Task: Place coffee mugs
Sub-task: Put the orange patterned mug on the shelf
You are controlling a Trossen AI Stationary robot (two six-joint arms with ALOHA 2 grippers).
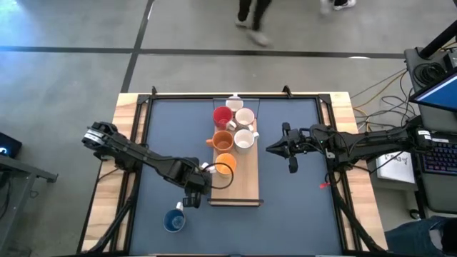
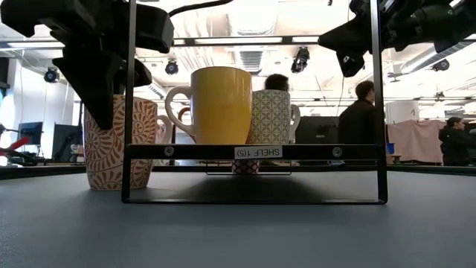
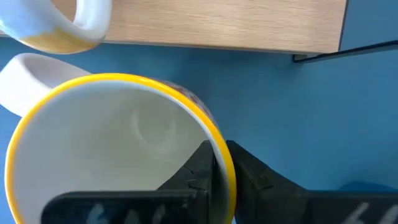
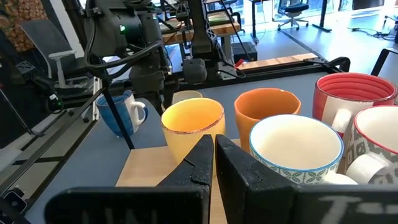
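The left gripper point(image 1: 202, 176) has its fingers pinched on the rim of a yellow-rimmed mug point(image 3: 118, 155) on the surface beside the wooden shelf point(image 1: 243, 187). Next, probably: lift it onto the shelf. The right gripper point(image 1: 275, 148) waits shut, empty.

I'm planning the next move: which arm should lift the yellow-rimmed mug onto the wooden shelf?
Left. The left gripper is shut on the yellow-rimmed mug at its rim, right beside the wooden shelf. The right gripper hangs shut and empty across the shelf.
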